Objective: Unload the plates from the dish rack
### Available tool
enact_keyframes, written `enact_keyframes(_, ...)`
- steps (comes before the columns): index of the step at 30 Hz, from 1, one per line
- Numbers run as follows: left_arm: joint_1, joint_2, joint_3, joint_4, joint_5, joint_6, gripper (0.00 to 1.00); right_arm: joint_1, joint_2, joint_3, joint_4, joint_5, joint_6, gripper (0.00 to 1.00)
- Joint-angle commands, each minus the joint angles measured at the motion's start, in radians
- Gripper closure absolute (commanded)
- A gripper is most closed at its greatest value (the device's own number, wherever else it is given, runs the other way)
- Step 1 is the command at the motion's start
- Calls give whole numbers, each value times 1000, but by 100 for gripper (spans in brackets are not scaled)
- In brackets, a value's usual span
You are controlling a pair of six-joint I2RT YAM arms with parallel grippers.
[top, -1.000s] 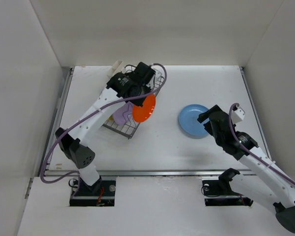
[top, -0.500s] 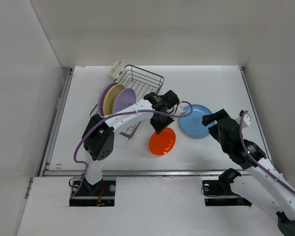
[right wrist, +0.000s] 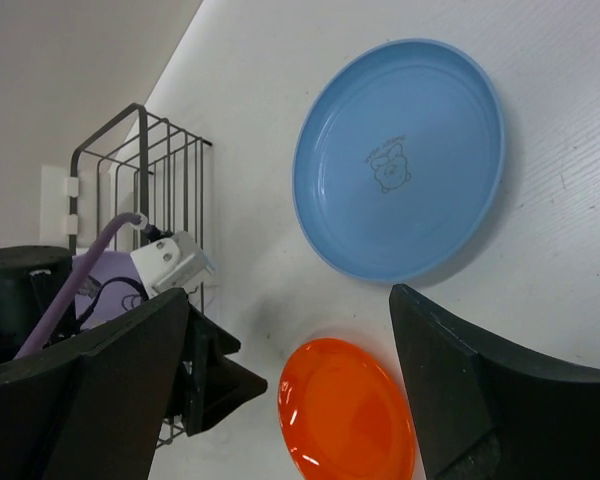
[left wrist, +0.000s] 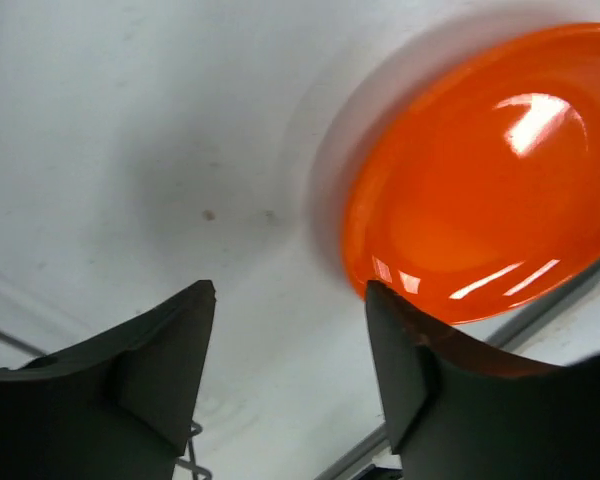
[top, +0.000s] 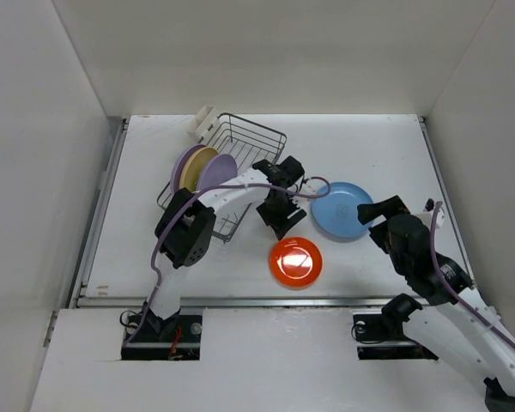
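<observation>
The orange-red plate lies flat on the table, free of any grip; in the left wrist view the plate sits just beyond my right fingertip. My left gripper is open over bare table beside it. The light blue plate lies flat to the right. The dish rack holds two lavender plates and a tan-yellow plate on edge. My right gripper hangs open and empty near the blue plate's right edge.
A cream holder is clipped to the rack's far left corner. White walls close in the table on three sides. A metal rail runs along the near edge. The left arm's purple cable loops toward the blue plate.
The left arm carried the orange-red plate from the rack down to the table, then opened and let it go. The right arm drew back slightly toward its base.
</observation>
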Motion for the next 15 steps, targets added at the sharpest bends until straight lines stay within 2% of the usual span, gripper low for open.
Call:
enact_keyframes(1,17,-25,38,-1,-63,-7,41,10,-7,3,-5,-17,5,13)
enact_keyframes(5,17,-131,79,-33,-127,-59,39,10,-7,3,-5,-27,5,13)
enact_keyframes(9,17,-261,119,-76,-245,-101,26,10,-7,3,-5,-48,5,13)
enact_keyframes(10,17,-280,133,-89,-299,-110,22,10,-7,3,-5,-48,-7,13)
enact_keyframes(14,56,-332,173,-154,-658,-119,18,10,14,-18,89,-141,-83,13)
enact_keyframes(15,92,-332,173,-154,-701,-119,18,10,29,-18,111,-196,-99,13)
